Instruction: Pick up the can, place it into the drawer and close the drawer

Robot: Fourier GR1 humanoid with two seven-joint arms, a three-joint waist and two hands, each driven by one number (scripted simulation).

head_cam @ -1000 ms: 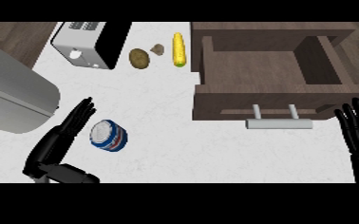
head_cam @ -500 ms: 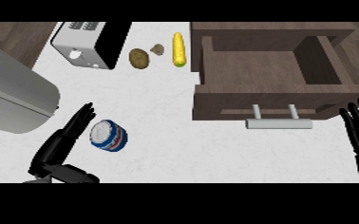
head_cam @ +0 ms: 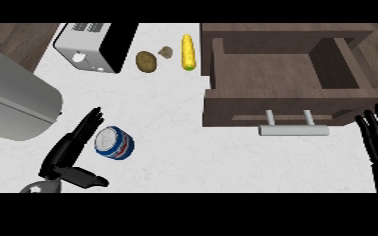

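Observation:
A blue and white can [head_cam: 114, 142] with a red stripe lies on the white counter at the lower left. My left hand [head_cam: 70, 152] is right beside it on its left, fingers straight and pointing up, thumb spread out below the can; the hand is open. The brown drawer [head_cam: 284, 97] stands open at the right, its inside bare, with a metal handle [head_cam: 293, 129] on its front. My right hand [head_cam: 368, 137] shows at the right edge, fingers up, open, just right of the handle.
A toaster [head_cam: 96, 45] stands at the back left. A potato [head_cam: 146, 61], a small brown lump [head_cam: 167, 52] and a corn cob [head_cam: 188, 52] lie behind the can, left of the drawer. A large grey rounded object [head_cam: 22, 105] fills the left edge.
My left hand has edged closer to the can's left side. My right hand has sunk slightly lower at the right edge. The can and drawer have not moved.

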